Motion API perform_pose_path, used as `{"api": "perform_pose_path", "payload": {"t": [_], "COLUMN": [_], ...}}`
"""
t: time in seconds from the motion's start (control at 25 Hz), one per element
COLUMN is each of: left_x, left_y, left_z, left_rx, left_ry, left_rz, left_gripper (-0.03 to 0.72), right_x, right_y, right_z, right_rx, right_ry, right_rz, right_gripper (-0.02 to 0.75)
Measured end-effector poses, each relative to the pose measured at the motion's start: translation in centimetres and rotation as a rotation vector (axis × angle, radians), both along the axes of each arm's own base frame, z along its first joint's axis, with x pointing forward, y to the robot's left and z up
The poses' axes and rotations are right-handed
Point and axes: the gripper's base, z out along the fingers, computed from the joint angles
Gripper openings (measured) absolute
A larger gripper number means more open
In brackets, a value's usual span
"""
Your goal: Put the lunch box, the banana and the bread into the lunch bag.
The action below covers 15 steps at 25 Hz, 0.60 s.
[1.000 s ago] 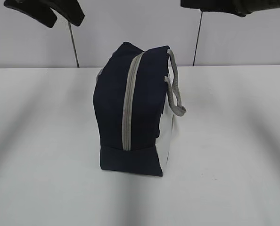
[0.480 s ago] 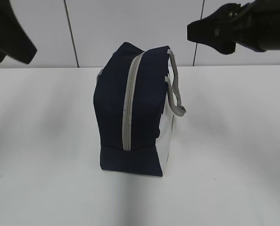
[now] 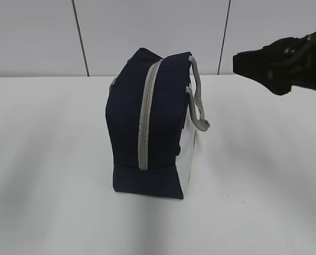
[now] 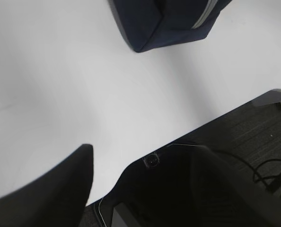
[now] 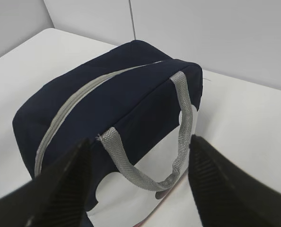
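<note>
- Two dark fingers (image 5: 60, 184) of the right gripper (image 5: 140, 184) are seen well apart in the right wrist view, at 7 and 4 o'clock of the frame, with nothing held between them; the wide gap is judged to be kept ready for the bag below.
- In the exterior view this gripper is found at 2 o'clock of the lunch bag (image 3: 150, 125), in the air and not touching it.
- The left gripper (image 4: 60, 184) is shown with one dark finger at 7 o'clock of its wrist view, and its fingers are apart.
- The lunch bag is stood upright on the white table (image 3: 51, 159), near the middle, with its grey zipper (image 3: 144, 122) closed along the top and the near end.
- A grey strap handle (image 5: 180, 132) is hung down over the white side panel, towards the right gripper.
- The lunch box, banana and bread are seen in no view; whether they are already inside cannot be told.
</note>
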Motion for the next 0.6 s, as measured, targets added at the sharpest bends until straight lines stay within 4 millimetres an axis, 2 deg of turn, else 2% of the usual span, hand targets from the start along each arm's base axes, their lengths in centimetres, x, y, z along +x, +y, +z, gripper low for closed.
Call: {"api": "perform_pose_path", "payload": {"t": [0.04,0.32,0.6], "left_x": [0.0,-4.6,-7.6], "left_y": [0.0,2.2,3.7], "left_z": [0.0,-2.8,-4.8], "left_rx": [0.000,0.022,0.024], "left_ry": [0.000,-0.067,-0.145], "left_rz": [0.000,0.025,0.069], "left_gripper": [0.448,0.434,0.434], "right_x": [0.0,-2.3,-4.2], "right_y": [0.0,-0.6,-1.0], "right_z": [0.0,1.0,-0.1], "right_rx": [0.000,0.016,0.016], "right_ry": [0.000,-0.060,-0.059], "right_rz": [0.000,-0.003,-0.003], "right_gripper": [0.477,0.477,0.477]}}
